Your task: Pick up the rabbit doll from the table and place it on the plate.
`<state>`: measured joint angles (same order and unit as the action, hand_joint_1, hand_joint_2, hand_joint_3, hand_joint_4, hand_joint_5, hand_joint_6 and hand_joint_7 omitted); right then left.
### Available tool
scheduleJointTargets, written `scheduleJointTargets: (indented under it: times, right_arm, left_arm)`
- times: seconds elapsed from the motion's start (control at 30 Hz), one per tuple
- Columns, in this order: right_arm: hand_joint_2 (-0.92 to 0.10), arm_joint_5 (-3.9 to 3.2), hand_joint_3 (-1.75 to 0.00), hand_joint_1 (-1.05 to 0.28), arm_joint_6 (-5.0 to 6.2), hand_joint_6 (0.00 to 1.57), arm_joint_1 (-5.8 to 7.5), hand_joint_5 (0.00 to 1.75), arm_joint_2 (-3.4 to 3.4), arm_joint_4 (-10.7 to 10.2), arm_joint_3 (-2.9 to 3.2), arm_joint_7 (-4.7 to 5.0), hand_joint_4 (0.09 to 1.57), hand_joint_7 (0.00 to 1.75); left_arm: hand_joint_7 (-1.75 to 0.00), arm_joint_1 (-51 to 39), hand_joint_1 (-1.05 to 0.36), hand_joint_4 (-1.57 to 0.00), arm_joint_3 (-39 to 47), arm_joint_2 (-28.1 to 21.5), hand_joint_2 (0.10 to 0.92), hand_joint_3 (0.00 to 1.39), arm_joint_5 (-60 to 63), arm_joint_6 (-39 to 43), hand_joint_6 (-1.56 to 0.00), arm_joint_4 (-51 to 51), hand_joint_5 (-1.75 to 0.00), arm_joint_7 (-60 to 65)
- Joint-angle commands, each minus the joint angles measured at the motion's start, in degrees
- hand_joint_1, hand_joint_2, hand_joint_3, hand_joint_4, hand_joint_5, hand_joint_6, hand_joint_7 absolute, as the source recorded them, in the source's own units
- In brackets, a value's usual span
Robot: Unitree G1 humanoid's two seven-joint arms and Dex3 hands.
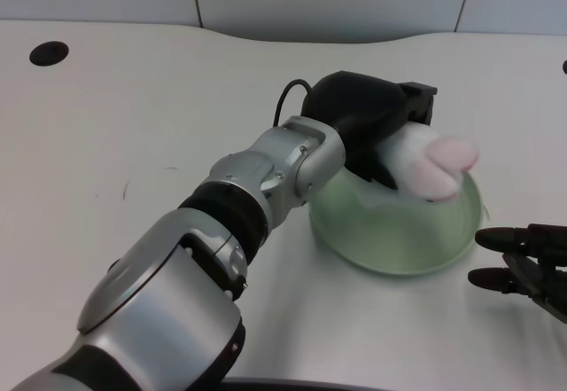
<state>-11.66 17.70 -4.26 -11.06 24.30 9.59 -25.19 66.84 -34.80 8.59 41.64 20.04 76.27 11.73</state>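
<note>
Fingers of left hand (376, 125) wrapped round rabbit doll (434, 165), held over green plate (399, 240). Pickup done; lowering and release left, I'd judge.

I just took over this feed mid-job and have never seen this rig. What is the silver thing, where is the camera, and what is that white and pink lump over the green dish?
The camera sits on a humanoid robot's head or chest, looking down at a white table. The silver limb is its left forearm, ending in a black left hand. That hand holds the rabbit doll, white with pink patches, above the pale green plate. Whether the doll touches the plate cannot be told from here. The black fingers at the right edge are the right hand, resting idle on the table.
</note>
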Motion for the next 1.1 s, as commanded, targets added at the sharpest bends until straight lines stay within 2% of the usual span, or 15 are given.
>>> scheduleJointTargets:
  times: [0.03, 0.1, 0.13, 0.17, 0.23, 0.27, 0.3, 0.37, 0.47, 0.73, 0.8, 0.83, 0.9, 1.03, 1.1]
  right_arm:
    - [-0.92, 0.05, -0.22, -0.43, 0.94, 1.08, 0.63, 0.02, -0.37, 0.01, -0.02, 0.03, 1.17, 0.01]
    - [-0.92, -0.15, -0.22, -0.43, 0.99, 1.09, 0.48, 0.01, -0.08, 0.21, -0.2, 0.04, 1.17, 0.01]
    - [-0.92, -0.07, -0.23, -0.43, 0.98, 1.08, 0.43, 0.01, -0.01, 0.21, -0.35, 0.16, 1.16, 0.01]
    - [-0.92, 0.02, -0.23, -0.43, 1.0, 1.08, 0.41, 0.01, 0.01, 0.21, -0.47, 0.26, 1.16, 0.01]
    - [-0.92, 0.13, -0.23, -0.43, 1.28, 1.08, 0.27, 0.01, 0.04, 0.32, -0.63, 0.31, 1.16, 0.01]
    - [-0.92, 0.15, -0.24, -0.43, 1.49, 1.08, 0.17, 0.01, 0.07, 0.41, -0.69, 0.29, 1.16, 0.0]
    - [-0.92, 0.16, -0.24, -0.43, 1.63, 1.07, 0.1, 0.01, 0.08, 0.48, -0.73, 0.28, 1.17, 0.0]
    - [-0.92, -0.13, -0.24, -0.43, 1.1, 1.07, -0.07, 0.01, 0.1, 0.36, -0.74, 0.17, 1.17, 0.0]
    - [-0.92, -0.64, -0.24, -0.42, 0.47, 1.07, -0.3, 0.01, 0.31, 0.48, -0.58, 0.17, 1.17, 0.0]
    - [-0.92, -0.67, -0.23, -0.42, 0.49, 1.07, -0.35, 0.01, 0.27, 0.54, -0.6, 0.16, 1.17, 0.0]
    - [-0.92, -1.46, -0.21, -0.42, -0.45, 1.08, -0.2, 0.02, 0.62, 0.08, -0.35, 0.2, 1.17, 0.0]
    - [-0.92, -1.48, -0.2, -0.42, -1.05, 1.08, 0.01, 0.02, 0.67, -0.42, -0.35, 0.51, 1.18, 0.0]
    - [-0.92, -1.38, -0.2, -0.42, -1.29, 1.07, 0.41, 0.02, 0.64, -0.95, -0.33, 0.64, 1.18, 0.0]
    - [-0.92, -0.95, -0.21, -0.43, 0.06, 1.06, 1.44, 0.02, 0.18, -1.68, -0.42, -0.07, 1.18, 0.0]
    - [-0.92, -0.39, -0.22, -0.43, -0.15, 1.06, 1.86, 0.02, -0.06, -2.34, -0.48, 0.34, 1.17, 0.0]
  left_arm:
    - [-1.75, -0.23, -0.16, -0.77, -0.43, -0.92, 0.918, 0.1, 0.33, -0.05, -0.54, 0.48, -1.75, -1.79]
    - [-1.67, 0.15, -0.19, -0.72, -1.06, -1.6, 0.88, 0.07, 0.77, 0.32, -0.51, 0.6, -1.75, -3.76]
    - [-1.42, 0.4, -0.26, -0.64, -1.29, -1.96, 0.859, 0.04, 0.86, 0.39, -0.48, 0.7, -1.7, -5.19]
    - [-1.1, 0.56, -0.33, -0.52, -1.41, -2.19, 0.843, 0.02, 0.89, 0.4, -0.46, 0.73, -1.55, -6.19]
    - [-0.92, 1.14, -0.37, -0.47, -1.85, -2.73, 0.836, 0.01, 1.25, -0.01, -0.47, 0.78, -1.47, -7.99]
    - [-0.66, 1.5, -0.48, -0.34, -2.14, -3.03, 0.835, 0.0, 1.56, -0.28, -0.36, 0.8, -1.07, -8.81]
    - [-0.35, 1.73, -0.54, -0.34, -2.31, -3.24, 0.835, 0.0, 1.78, -0.48, -0.37, 0.8, -0.67, -9.4]
    - [-0.11, 2.38, -0.61, -0.29, -2.59, -3.45, 0.841, 0.0, 2.08, -1.6, -0.36, 0.87, -0.35, -10.87]
    - [-0.01, 3.32, -0.67, -0.16, -2.87, -3.25, 0.847, 0.0, 2.41, -3.69, -0.27, 0.99, -0.21, -13.59]
    - [0.0, 3.46, -0.69, -0.13, -2.97, -3.16, 0.845, 0.0, 2.45, -4.36, -0.25, 0.84, -0.18, -14.22]
    - [0.0, 4.07, -0.74, -0.05, -2.89, -3.2, 0.853, 0.0, 2.33, -4.21, -0.17, 0.76, -0.13, -15.25]
    - [0.0, 4.28, -0.77, -0.03, -2.9, -3.27, 0.855, 0.0, 2.34, -4.03, -0.15, 0.68, -0.11, -15.5]
    - [0.0, 4.41, -0.81, 0.0, -2.94, -3.38, 0.868, 0.01, 2.39, -3.85, -0.1, 0.54, -0.06, -15.77]
    - [0.0, 3.66, -0.83, 0.0, -2.5, -4.0, 0.872, 0.01, 1.96, -3.48, -0.07, 0.21, -0.03, -15.44]
    - [0.0, 3.17, -0.83, 0.0, -1.18, -4.94, 0.881, 0.01, 0.65, -2.53, -0.07, -0.17, -0.01, -15.48]
